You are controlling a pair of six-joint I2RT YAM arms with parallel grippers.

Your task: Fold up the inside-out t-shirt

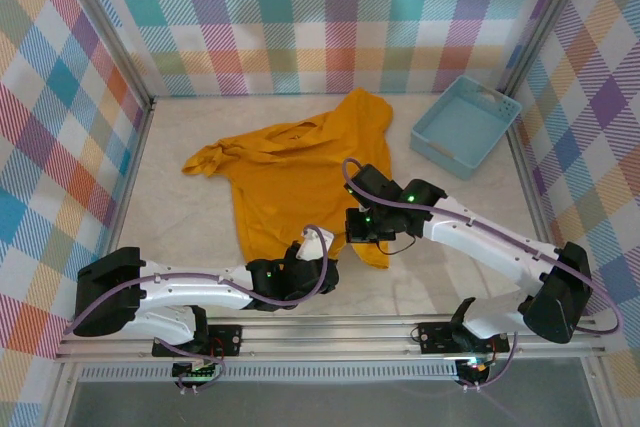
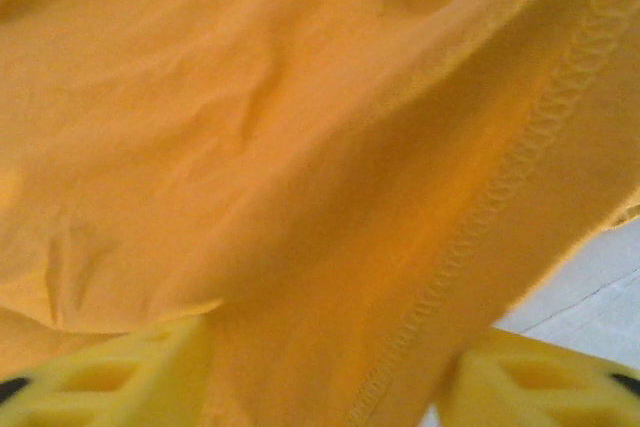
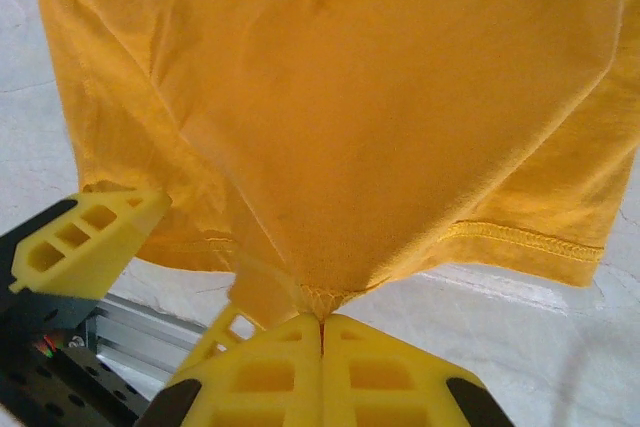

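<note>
The inside-out t-shirt (image 1: pixel 290 172) lies crumpled on the table, mustard-orange, its seams showing. One sleeve points left and its lower hem is near the arms. My right gripper (image 1: pixel 368 237) is shut on a pinch of that hem (image 3: pixel 322 299) and holds the cloth (image 3: pixel 350 97) up off the table. My left gripper (image 1: pixel 314 253) is at the hem just to the left. Its yellow fingers (image 2: pixel 100 377) stand apart, with a stitched fold of the shirt (image 2: pixel 300 247) lying between them. In the right wrist view a finger of the left gripper (image 3: pixel 90 237) is under the hem.
A light blue basket (image 1: pixel 465 125) sits at the back right of the pale table (image 1: pixel 190 217). Checked cloth walls and metal posts close in the table on three sides. An aluminium rail (image 1: pixel 330 337) runs along the near edge.
</note>
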